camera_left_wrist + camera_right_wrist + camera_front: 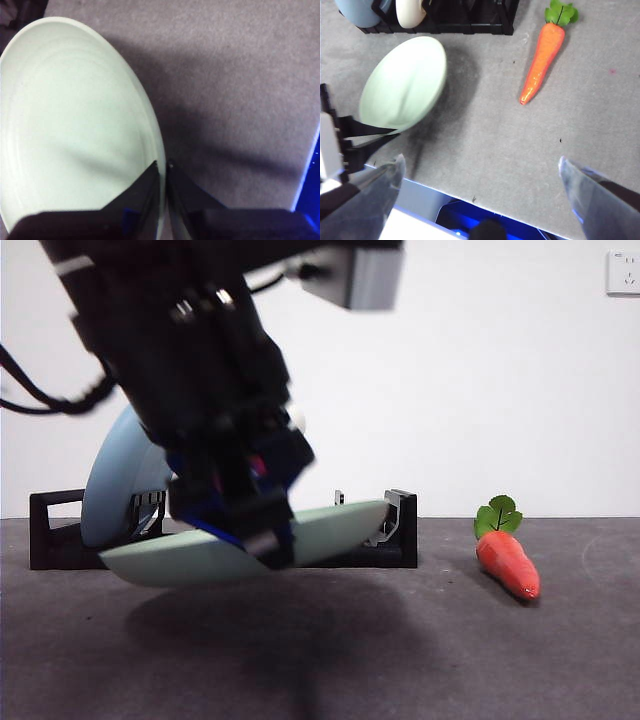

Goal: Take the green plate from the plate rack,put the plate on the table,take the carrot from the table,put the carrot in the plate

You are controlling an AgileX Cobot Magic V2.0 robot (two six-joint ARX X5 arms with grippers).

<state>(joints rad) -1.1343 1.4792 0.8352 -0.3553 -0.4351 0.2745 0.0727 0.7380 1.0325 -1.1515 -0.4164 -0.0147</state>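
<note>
I see even, bright overhead light, a soft shadow on the table (420, 660) under the blurred arm, wrist views slightly soft.

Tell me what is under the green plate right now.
The green plate, pinched at its rim by the left gripper, hangs above bare table with only its shadow below. The spot under the gripper itself is hidden.

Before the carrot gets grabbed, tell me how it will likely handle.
The carrot looks like a stiff molded toy, so it probably won't flex. Its round, tapered body may roll in a curve if nudged. The smooth surface could slip toward the thin tip; gripping the thick end near the leaves seems safer.
</note>
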